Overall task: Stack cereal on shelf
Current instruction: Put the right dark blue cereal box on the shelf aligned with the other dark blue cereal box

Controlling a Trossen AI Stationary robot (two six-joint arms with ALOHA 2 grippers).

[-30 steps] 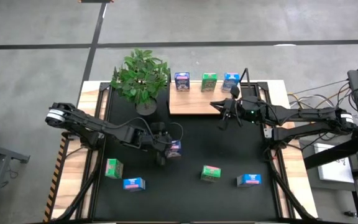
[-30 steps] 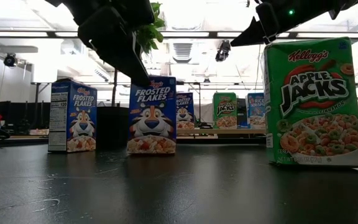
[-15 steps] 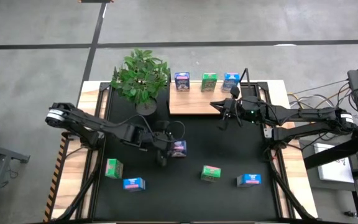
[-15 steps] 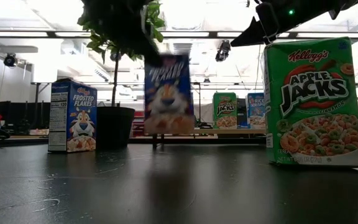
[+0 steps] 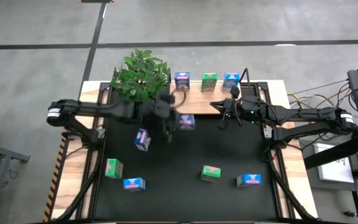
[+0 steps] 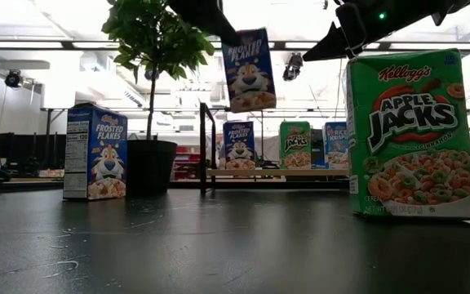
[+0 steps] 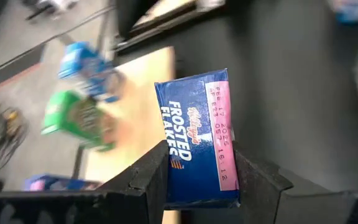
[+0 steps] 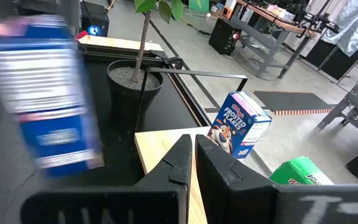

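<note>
A dark blue cereal box (image 5: pixel 186 122) hangs in the air, with my left gripper (image 7: pixel 199 155) shut on it, just in front of the shelf's (image 5: pixel 194 101) near edge. In the low view the box (image 6: pixel 249 69) is well above the mat. Three boxes stand on their bases on the wooden shelf: dark blue (image 5: pixel 181 81), green (image 5: pixel 209 81), light blue (image 5: pixel 230 81). Several more stand on the black mat, among them a dark blue one (image 5: pixel 143 139) and a green one (image 5: pixel 211 173). My right gripper (image 5: pixel 219 106) is shut and hovers over the shelf's right part. My left gripper pinches the box's upper end (image 7: pixel 194 186) between its two fingers, one on each broad face. The fingers (image 6: pixel 217 31) slant down from the table's left side and lie along the box's top. The box hangs below them, slightly tilted, clear of mat and shelf.
A potted plant (image 5: pixel 143 78) stands at the shelf's left end, close to my left arm. A green box (image 5: pixel 114 168) and light blue boxes (image 5: pixel 133 184) (image 5: pixel 248 180) stand near the mat's front edge. The mat's middle is bare.
My left gripper has risen and swung toward the far edge and the shelf, rolling a little at the wrist. The dark blue box, which stood on the mat, is now lifted clear and slightly tilted. Another dark blue box under the arm has come into view.
</note>
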